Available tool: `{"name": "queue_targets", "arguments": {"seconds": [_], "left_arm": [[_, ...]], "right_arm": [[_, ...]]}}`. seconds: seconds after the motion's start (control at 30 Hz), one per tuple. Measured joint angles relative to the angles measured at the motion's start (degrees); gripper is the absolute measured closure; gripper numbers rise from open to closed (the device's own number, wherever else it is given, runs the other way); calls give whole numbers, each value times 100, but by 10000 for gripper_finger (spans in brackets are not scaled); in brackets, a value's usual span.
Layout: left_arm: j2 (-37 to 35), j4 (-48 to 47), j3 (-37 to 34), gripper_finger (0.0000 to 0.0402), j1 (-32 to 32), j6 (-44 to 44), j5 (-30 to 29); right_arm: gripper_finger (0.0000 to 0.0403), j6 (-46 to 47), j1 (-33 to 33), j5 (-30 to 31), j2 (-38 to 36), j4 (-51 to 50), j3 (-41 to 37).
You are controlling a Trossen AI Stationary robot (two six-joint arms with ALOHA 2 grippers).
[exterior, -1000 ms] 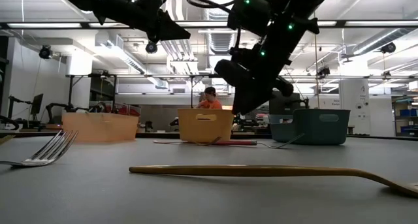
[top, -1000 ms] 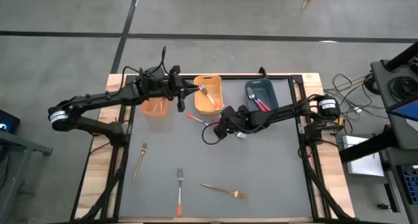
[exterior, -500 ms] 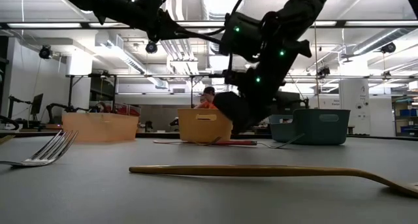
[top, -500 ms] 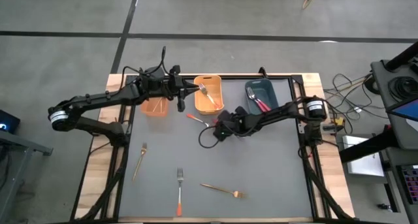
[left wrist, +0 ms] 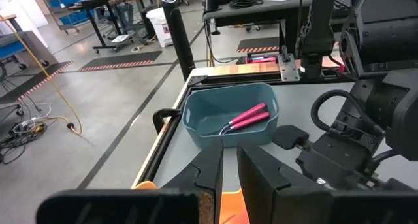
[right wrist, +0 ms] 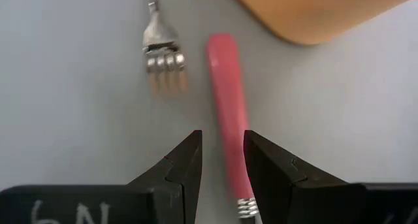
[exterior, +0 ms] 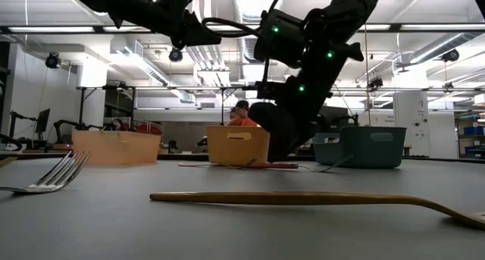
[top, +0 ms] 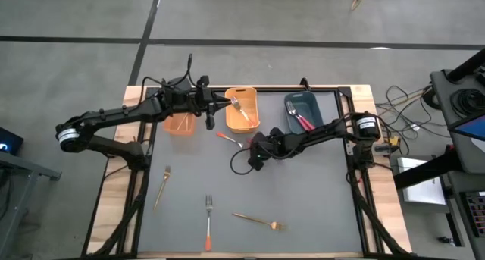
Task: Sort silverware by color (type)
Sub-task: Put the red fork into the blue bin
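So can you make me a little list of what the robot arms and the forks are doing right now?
Left gripper: above the orange bin, holding nothing
Right gripper: open, low over a red-pink-handled fork lying on the table
Blue bin: holds red-pink-handled forks
Loose near front: gold fork, orange-handled fork, another gold fork

Grey worktop mid-frame. Left hand over orange bin, upper centre, holding nothing. Right hand low at centre beside a red-handled fork. Teal bin upper right holds pink-handled forks. Three forks lie lower frame.
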Motion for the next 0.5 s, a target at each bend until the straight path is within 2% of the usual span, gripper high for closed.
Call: {"name": "queue_targets", "arguments": {"seconds": [0.1, 0.3, 0.5], "left_arm": [[0, -1, 0, 372, 0, 0, 0], [0, -1, 0, 372, 0, 0, 0], [0, 0, 0, 372, 0, 0, 0]], "right_arm": [[298, 1, 7, -171, 0, 0, 0], [298, 223, -19, 838, 0, 41, 0], [298, 49, -111, 934, 140, 88, -1]]}}
